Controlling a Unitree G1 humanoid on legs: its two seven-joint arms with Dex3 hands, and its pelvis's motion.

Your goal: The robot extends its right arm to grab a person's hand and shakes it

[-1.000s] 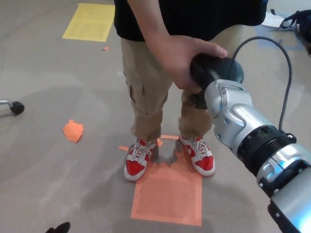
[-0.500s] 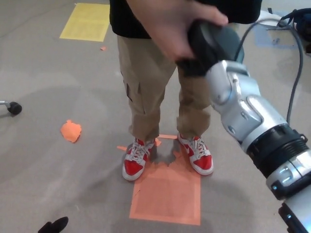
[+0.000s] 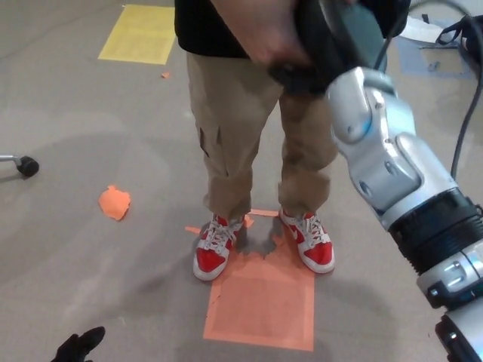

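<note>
I see right hand (image 3: 332, 41) at top edge, fingers clasped on person's hand (image 3: 264, 34); left hand (image 3: 75, 348) bottom-left over floor (image 3: 90, 256), can't tell its grip

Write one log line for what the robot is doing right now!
phase: handshake | right hand: shut on person's hand, near picture top | left hand: low, unclear | person: red-and-white sneakers on orange floor square

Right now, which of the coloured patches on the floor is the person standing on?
The orange rectangle, under the toes of the red shoes. The yellow sheet lies behind the person; the small orange scrap lies off to the left.
</note>
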